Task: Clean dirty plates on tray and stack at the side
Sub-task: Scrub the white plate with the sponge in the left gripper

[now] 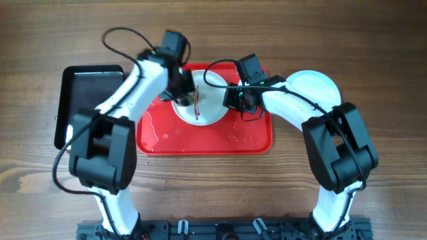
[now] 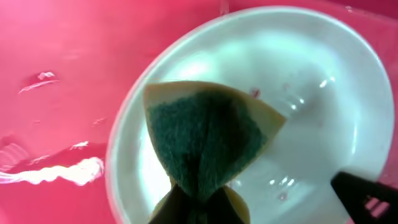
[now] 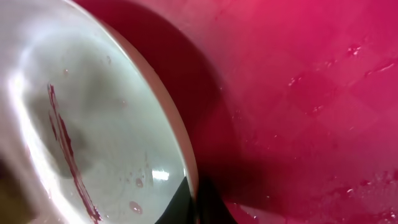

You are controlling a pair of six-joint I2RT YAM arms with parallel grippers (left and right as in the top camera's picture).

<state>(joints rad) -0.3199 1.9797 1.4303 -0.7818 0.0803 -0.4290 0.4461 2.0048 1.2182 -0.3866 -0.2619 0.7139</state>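
Observation:
A pale plate (image 1: 210, 110) sits on the red tray (image 1: 200, 140), with a thin dark red smear (image 3: 65, 149) across its centre. My left gripper (image 1: 185, 93) is shut on a yellow sponge with a green scouring face (image 2: 202, 137) and holds it on the plate's (image 2: 323, 74) inner surface. My right gripper (image 1: 233, 99) is shut on the plate's right rim (image 3: 193, 180), which shows pinched between the fingers (image 3: 196, 208). The plate (image 3: 112, 124) looks tilted up from the tray (image 3: 311, 93). Water drops lie on the plate and on the tray (image 2: 62, 50).
A pale plate or a stack of plates (image 1: 313, 85) lies on the wooden table right of the tray, partly under my right arm. A black tray (image 1: 87, 93) lies left of the red tray. Water streaks (image 1: 157, 127) lie on the red tray's front part.

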